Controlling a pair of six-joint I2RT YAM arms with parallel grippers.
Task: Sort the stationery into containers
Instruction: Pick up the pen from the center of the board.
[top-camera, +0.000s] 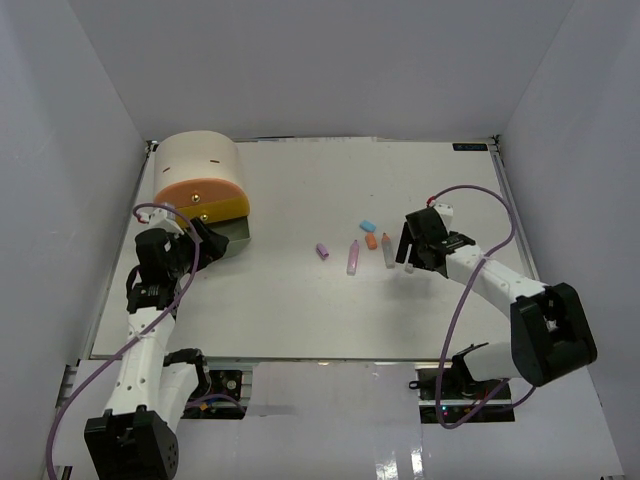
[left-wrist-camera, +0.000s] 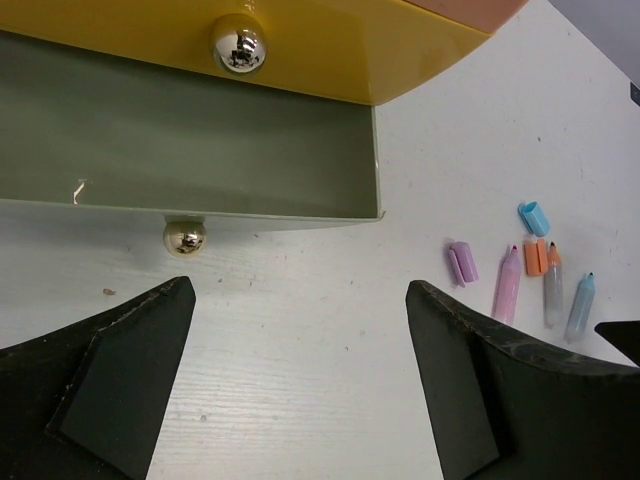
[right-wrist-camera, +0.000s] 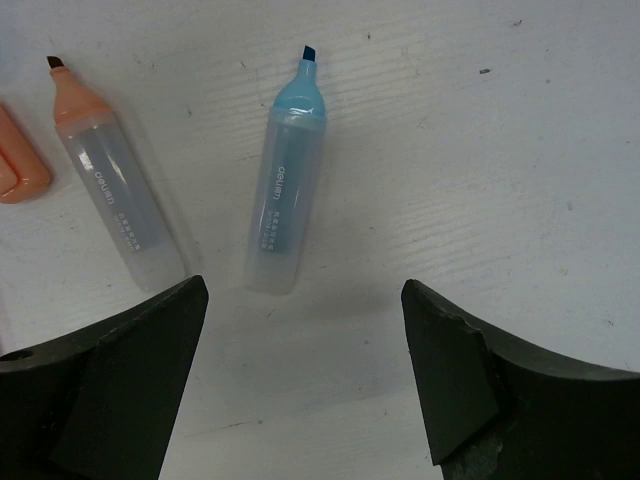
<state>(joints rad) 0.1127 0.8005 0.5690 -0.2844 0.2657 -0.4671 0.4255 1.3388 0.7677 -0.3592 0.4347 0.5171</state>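
The right claw (right-wrist-camera: 305, 290) is hovering with its jaws spread and empty just short of the blue marker (right-wrist-camera: 285, 200), which is lying flat on the tabletop (top-camera: 300, 310) beside the orange marker (right-wrist-camera: 110, 190); picking it up looks to be the step in hand. The left claw (left-wrist-camera: 300, 290), also wide and holding nothing, is waiting in front of the pulled-out grey-green drawer (left-wrist-camera: 200, 140) under the yellow drawer (left-wrist-camera: 330, 50). Next, the right claw is needing to reach forward, straddle the marker's barrel and close
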